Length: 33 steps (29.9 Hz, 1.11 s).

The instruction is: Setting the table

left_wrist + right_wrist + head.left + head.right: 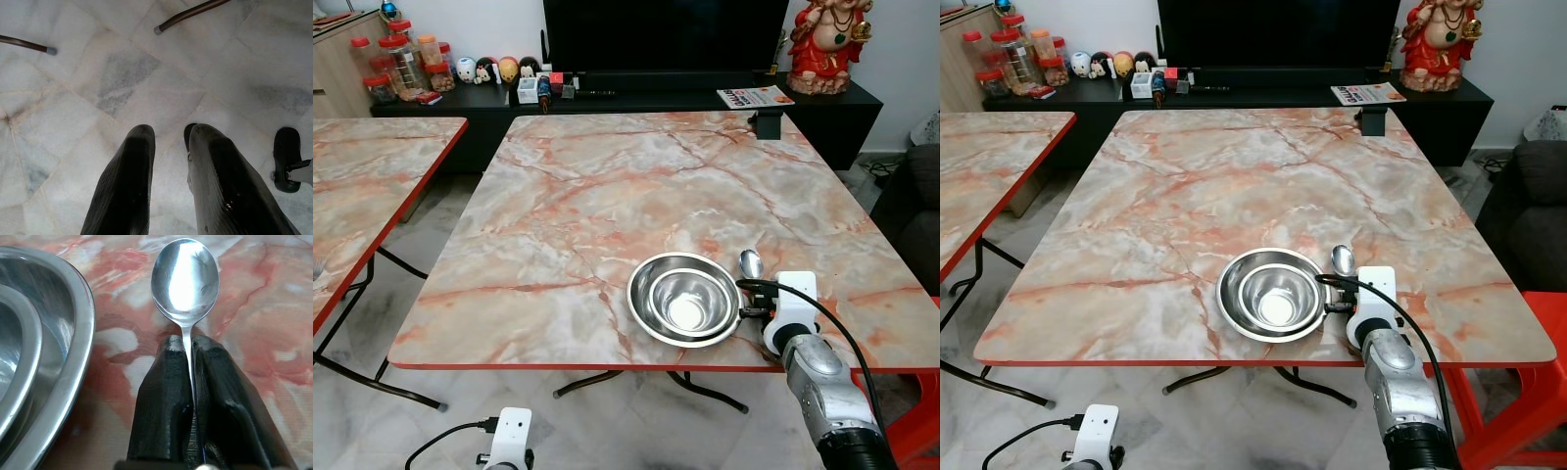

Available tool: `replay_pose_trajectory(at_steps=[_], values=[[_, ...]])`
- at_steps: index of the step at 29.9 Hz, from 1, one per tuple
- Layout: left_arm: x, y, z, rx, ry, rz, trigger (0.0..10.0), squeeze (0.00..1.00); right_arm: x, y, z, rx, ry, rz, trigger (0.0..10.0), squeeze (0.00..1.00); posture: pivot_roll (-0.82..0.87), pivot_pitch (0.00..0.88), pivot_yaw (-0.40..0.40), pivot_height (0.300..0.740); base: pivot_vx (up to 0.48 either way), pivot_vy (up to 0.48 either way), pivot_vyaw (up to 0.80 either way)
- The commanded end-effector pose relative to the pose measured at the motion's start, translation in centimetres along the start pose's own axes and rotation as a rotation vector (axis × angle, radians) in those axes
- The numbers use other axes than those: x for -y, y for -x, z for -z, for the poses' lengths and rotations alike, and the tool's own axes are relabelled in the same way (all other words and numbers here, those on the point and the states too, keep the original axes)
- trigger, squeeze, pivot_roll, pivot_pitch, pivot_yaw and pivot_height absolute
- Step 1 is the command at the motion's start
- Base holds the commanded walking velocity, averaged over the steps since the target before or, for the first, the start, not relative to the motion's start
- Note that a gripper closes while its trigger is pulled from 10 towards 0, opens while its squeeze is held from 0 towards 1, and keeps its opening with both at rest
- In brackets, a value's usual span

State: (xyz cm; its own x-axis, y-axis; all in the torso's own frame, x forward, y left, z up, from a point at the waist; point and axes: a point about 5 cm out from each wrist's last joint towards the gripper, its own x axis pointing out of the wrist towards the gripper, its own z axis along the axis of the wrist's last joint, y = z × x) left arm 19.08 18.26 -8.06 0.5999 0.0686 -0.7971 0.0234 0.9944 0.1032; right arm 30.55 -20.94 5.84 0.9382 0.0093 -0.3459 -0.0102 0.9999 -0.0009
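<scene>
A steel plate (644, 313) with a smaller steel bowl (688, 300) nested in it sits near the middle of the front edge of the marble table (607, 186). Just right of the plate lies a steel spoon (750, 263), its bowl (185, 278) pointing away from me. My right gripper (188, 348) is shut on the spoon's handle, low over the tabletop beside the plate's rim (78, 357). My left gripper (168, 142) hangs below the table over the floor, its fingers slightly apart and holding nothing.
A second marble table (362, 186) stands to the left. A black TV cabinet (607, 98) with jars, figurines, a magazine (754, 96) and a red statue (827, 44) runs along the far wall. A dark sofa (915, 215) is at the right, a red stool (1538, 392) below it.
</scene>
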Motion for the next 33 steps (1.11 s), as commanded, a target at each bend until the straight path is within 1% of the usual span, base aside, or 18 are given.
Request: replay_pose_trajectory(at_steps=[1, 9, 10, 11, 12, 13, 16, 17, 18, 19, 30, 31, 33], values=[[-0.25, 0.05, 0.39, -0.022, 0.002, -0.002, 10.0, 0.0, -0.06, -0.01, 0.93, -0.043, -0.011, 0.011, 10.0, 0.0, -0.1, 0.0, 0.014, 0.725, 0.0, 0.0, 0.0], [-0.26, 0.06, 0.47, -0.026, -0.002, 0.0, 10.0, 0.0, 0.09, -0.15, 0.89, -0.041, -0.023, 0.033, 10.0, 0.0, -0.1, 0.0, 0.015, 0.725, 0.0, 0.0, 0.0], [-0.28, 0.06, 0.48, -0.027, -0.003, -0.001, 10.0, 0.0, 0.11, -0.17, 0.9, -0.041, -0.024, 0.034, 10.0, 0.16, -0.1, 0.0, 0.015, 0.725, 0.0, 0.0, 0.0], [-0.29, 0.06, 0.49, -0.027, -0.003, -0.001, 10.0, 0.0, 0.12, -0.18, 0.91, -0.041, -0.026, 0.034, 10.0, 0.77, -0.1, 0.0, 0.014, 0.725, 0.0, 0.0, 0.0], [-0.31, 0.06, 0.49, -0.027, -0.003, -0.002, 10.0, 0.0, 0.12, -0.19, 0.91, -0.041, -0.027, 0.035, 10.0, 0.94, -0.1, 0.0, 0.014, 0.725, 0.0, 0.0, 0.0], [-0.32, 0.07, 0.5, -0.027, -0.003, -0.003, 10.0, 0.0, 0.12, -0.21, 0.91, -0.041, -0.029, 0.036, 10.0, 1.0, -0.1, 0.0, 0.015, 0.725, 0.0, 0.0, 0.0], [-0.3, 0.06, 0.49, -0.026, -0.003, -0.002, 10.0, 0.0, 0.12, -0.22, 0.9, -0.04, -0.028, 0.037, 10.0, 1.0, -0.1, 0.0, 0.015, 0.725, 0.0, 0.0, 0.0], [-0.27, 0.05, 0.44, -0.025, -0.003, -0.002, 10.0, 0.0, 0.16, -0.24, 0.89, -0.04, -0.026, 0.038, 10.0, 0.43, -0.1, 0.0, 0.013, 0.725, 0.0, 0.0, 0.0], [-0.26, 0.05, 0.42, -0.025, -0.002, -0.002, 10.0, 0.0, 0.17, -0.24, 0.88, -0.04, -0.026, 0.039, 10.0, 0.43, -0.1, 0.0, 0.013, 0.725, 0.0, 0.0, 0.0], [-0.25, 0.04, 0.39, -0.024, -0.002, -0.002, 10.0, 0.0, 0.19, -0.25, 0.87, -0.041, -0.025, 0.041, 10.0, 0.0, -0.1, 0.0, 0.013, 0.725, 0.0, 0.0, 0.0], [-0.19, 0.01, 0.22, -0.021, -0.006, 0.0, 10.0, 0.0, 0.1, -0.36, 0.71, -0.032, -0.031, 0.036, 10.0, 0.0, -0.1, 0.0, 0.016, 0.725, 0.0, 0.0, 0.0], [-0.21, 0.01, 0.22, -0.021, -0.007, 0.0, 10.0, 0.0, 0.03, -0.36, 0.65, -0.024, -0.04, 0.03, 10.0, 1.0, -0.1, 0.0, 0.017, 0.725, 0.0, 0.0, 0.0], [-0.24, 0.0, 0.2, -0.02, -0.007, -0.001, 10.0, 0.0, -0.04, -0.37, 0.53, -0.015, -0.045, 0.026, 10.0, 1.0, -0.1, 0.0, 0.017, 0.725, 0.0, 0.0, 0.0]])
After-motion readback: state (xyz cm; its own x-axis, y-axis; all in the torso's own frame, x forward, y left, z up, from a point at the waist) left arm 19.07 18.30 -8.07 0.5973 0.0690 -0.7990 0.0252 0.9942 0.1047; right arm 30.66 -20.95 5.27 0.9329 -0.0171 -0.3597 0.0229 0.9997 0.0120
